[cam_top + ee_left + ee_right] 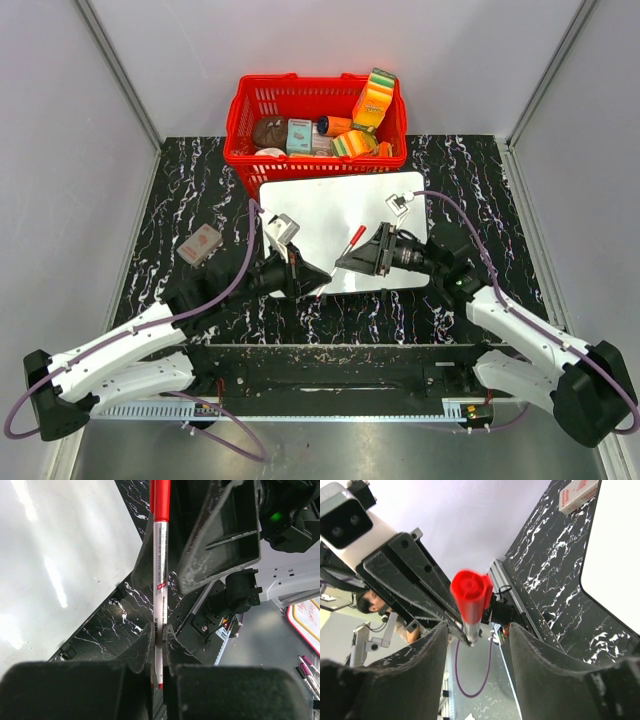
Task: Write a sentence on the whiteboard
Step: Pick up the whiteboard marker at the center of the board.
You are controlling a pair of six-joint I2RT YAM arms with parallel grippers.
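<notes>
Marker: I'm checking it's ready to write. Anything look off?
The red cap is on the marker, so it cannot write yet. The left hand holds it; the right hand is open around the cap.

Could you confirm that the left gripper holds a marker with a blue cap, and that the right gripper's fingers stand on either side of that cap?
Not quite: the cap is red, not blue; the right wrist view shows it. Otherwise yes: the left gripper holds the marker, and the right gripper has its fingers on either side of the cap.
</notes>
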